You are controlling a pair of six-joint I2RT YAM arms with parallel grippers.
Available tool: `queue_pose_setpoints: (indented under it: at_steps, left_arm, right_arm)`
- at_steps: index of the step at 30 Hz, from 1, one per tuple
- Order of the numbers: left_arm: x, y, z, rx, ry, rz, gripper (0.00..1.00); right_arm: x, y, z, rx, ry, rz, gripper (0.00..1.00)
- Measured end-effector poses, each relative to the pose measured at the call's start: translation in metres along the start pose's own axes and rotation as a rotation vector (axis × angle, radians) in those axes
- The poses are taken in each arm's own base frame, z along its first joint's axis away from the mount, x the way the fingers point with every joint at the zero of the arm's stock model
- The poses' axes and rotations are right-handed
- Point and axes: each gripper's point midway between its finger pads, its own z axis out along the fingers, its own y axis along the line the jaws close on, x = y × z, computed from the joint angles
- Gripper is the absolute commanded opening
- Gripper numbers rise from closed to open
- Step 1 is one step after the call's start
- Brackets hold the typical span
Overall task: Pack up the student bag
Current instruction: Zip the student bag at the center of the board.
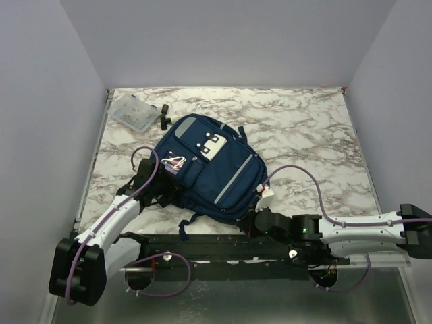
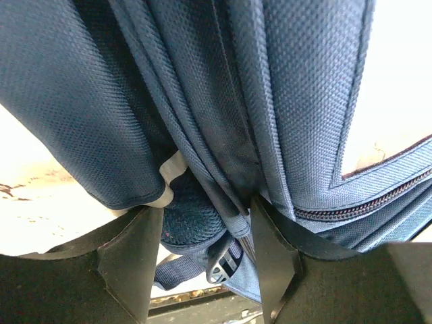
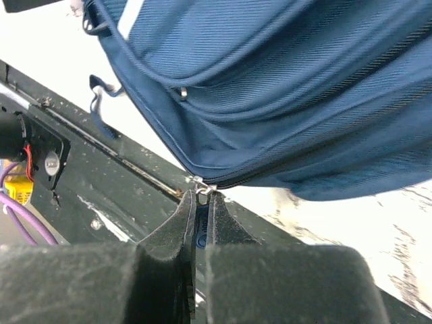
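Observation:
The student bag (image 1: 216,169) is a navy backpack with grey stripes, lying face up at mid-table. My left gripper (image 1: 160,187) is at its near-left side. In the left wrist view its fingers (image 2: 131,250) stand apart, with bunched bag fabric (image 2: 223,135) and a mesh-padded strap (image 2: 192,219) between them. My right gripper (image 1: 258,214) is at the bag's near-right corner. In the right wrist view the gripper (image 3: 201,199) is shut on the blue zipper pull (image 3: 202,229), whose metal ring (image 3: 203,187) sits at the closed zipper's end on the bag (image 3: 283,88).
A small clear plastic box (image 1: 133,112) and a small black object (image 1: 164,116) lie at the far left. The black mounting rail (image 1: 223,246) runs along the near edge, just under the bag's bottom. Walls enclose the table on three sides.

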Motion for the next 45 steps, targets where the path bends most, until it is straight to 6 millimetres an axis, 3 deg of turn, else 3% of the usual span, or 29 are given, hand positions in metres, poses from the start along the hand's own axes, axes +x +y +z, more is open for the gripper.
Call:
queue_pose_setpoints:
  at_steps: [3,5,7,14,22,28,32,37,41,45]
  left_arm:
    - [-0.01,0.001,-0.001,0.009,-0.017,0.021,0.66]
    - [-0.012,0.0,-0.004,0.009,-0.021,0.047,0.77]
    - [-0.015,-0.002,-0.007,0.008,-0.02,0.074,0.82]
    - [0.004,-0.012,-0.025,0.127,0.046,0.033,0.77]
    - [0.04,0.006,-0.058,0.19,0.083,-0.173,0.78]
    - [0.064,0.013,-0.056,0.191,0.189,-0.271,0.78]
    - [0.087,0.006,-0.052,0.18,0.3,-0.256,0.7]
    - [0.122,-0.016,-0.043,0.179,0.445,-0.189,0.45]
    - [0.129,-0.014,-0.03,0.133,0.457,-0.188,0.36]
    - [0.119,-0.01,-0.019,0.113,0.379,-0.174,0.25]
  right_arm:
    - [-0.006,-0.014,-0.009,0.019,-0.008,0.037,0.0]
    - [-0.006,-0.013,-0.01,0.009,-0.005,0.034,0.0]
    - [-0.001,-0.012,-0.007,0.003,0.023,0.011,0.0]
    - [0.021,0.01,0.015,-0.047,0.137,-0.085,0.0]
    - [0.027,0.029,0.026,-0.124,0.177,-0.126,0.0]
    - [0.029,0.035,0.029,-0.153,0.193,-0.135,0.0]
    - [0.028,0.037,0.029,-0.161,0.193,-0.135,0.0]
    - [0.028,0.038,0.029,-0.162,0.192,-0.135,0.0]
    - [0.028,0.038,0.029,-0.162,0.192,-0.135,0.0]
    - [0.028,0.038,0.029,-0.162,0.192,-0.134,0.0]
